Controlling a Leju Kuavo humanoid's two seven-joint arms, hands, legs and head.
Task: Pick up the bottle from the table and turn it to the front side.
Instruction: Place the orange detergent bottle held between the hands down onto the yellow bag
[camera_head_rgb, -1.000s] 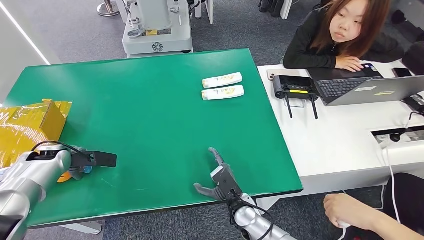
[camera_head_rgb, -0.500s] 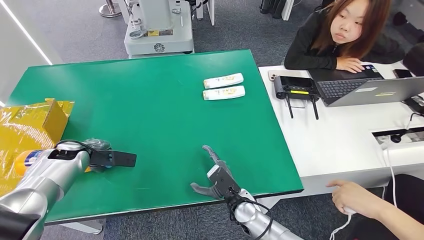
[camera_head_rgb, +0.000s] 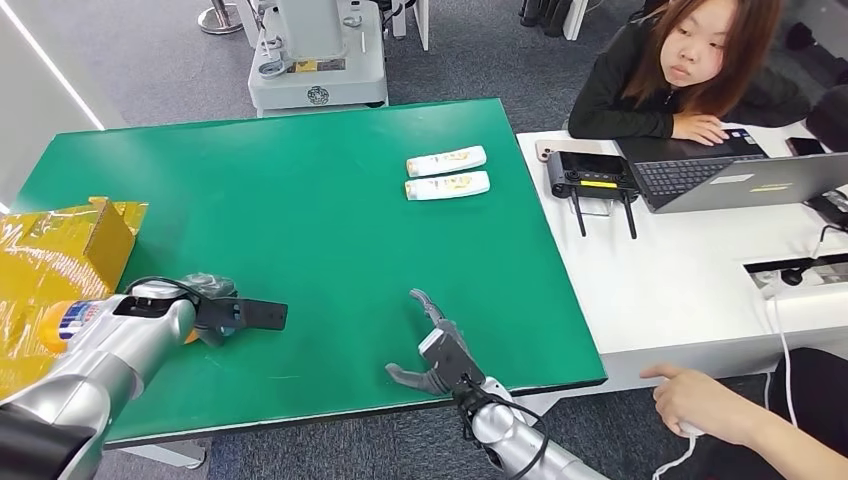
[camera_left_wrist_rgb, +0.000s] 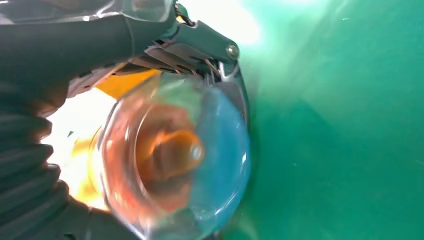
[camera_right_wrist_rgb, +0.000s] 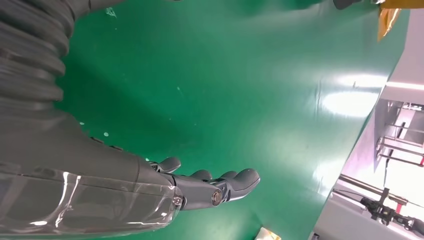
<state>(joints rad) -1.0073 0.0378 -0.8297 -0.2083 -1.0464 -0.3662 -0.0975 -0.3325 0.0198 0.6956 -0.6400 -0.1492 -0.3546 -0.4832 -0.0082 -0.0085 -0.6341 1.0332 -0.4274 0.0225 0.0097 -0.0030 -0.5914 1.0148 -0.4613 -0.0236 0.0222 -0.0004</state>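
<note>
My left hand (camera_head_rgb: 215, 312) hovers over the near left part of the green table (camera_head_rgb: 320, 230) and grips a clear bottle (camera_left_wrist_rgb: 175, 160) of orange drink with a blue label, seen end-on in the left wrist view. In the head view the hand hides most of it. An orange bottle part with a blue and white label (camera_head_rgb: 72, 320) shows beside my left forearm; I cannot tell whether it is the same bottle. My right hand (camera_head_rgb: 440, 355) is open above the table's front edge, fingers spread (camera_right_wrist_rgb: 235, 182), holding nothing.
Two white tubes (camera_head_rgb: 446, 160) (camera_head_rgb: 447, 185) lie side by side at the far right of the table. A crumpled yellow box (camera_head_rgb: 60, 250) sits at the left edge. A person sits at the white desk (camera_head_rgb: 680, 270) with a laptop (camera_head_rgb: 740, 180). Another person's hand (camera_head_rgb: 700, 400) is at the lower right.
My left arm has swung to the right over the table with the bottle in its hand. The right hand has barely shifted. The person's hand at lower right moved a little.
</note>
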